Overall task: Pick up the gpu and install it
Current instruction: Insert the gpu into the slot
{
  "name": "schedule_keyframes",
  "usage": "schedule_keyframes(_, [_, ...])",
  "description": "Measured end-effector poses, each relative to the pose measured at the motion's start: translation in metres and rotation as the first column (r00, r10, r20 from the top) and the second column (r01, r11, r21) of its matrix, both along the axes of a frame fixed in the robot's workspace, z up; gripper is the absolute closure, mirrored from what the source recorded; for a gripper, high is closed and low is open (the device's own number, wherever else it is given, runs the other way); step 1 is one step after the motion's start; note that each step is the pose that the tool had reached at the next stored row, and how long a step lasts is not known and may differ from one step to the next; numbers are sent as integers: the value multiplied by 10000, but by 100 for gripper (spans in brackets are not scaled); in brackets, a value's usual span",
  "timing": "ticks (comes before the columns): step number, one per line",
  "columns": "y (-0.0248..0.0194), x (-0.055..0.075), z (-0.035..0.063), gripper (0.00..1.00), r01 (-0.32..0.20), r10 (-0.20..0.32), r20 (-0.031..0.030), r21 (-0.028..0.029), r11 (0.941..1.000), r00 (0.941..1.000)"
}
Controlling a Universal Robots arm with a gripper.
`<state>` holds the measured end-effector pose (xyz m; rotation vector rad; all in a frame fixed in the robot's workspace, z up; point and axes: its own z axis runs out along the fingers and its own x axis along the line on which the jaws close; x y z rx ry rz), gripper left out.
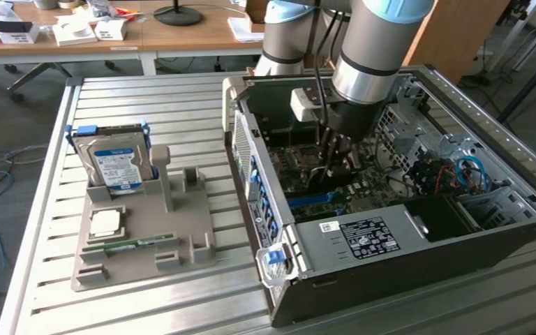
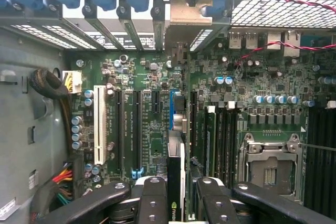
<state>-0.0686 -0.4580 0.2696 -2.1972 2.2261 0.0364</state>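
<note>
While the gpu (image 2: 174, 179) is being gripped edge-on by the gripper (image 2: 181, 196), whose fingers (image 2: 152, 200) are being pressed partway closed on its thin black body, the install step rather than the pick-up is judged to be in hand. In the exterior view the arm (image 1: 370, 49) is being held down inside the open computer case (image 1: 417, 272), at the centre of the frame. The card is being lined up lengthwise with the blue slot (image 2: 172, 109) on the motherboard (image 2: 142, 135). Whether its edge is touching the slot cannot be told. A straight, even press is judged to be called for, with the edge being guided true to the slot.
</note>
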Motion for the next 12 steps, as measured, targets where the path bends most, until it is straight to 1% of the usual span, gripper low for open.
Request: schedule_keyframes(12, [-33, -25, 0, 74, 0, 0, 0, 1, 10000, 10000])
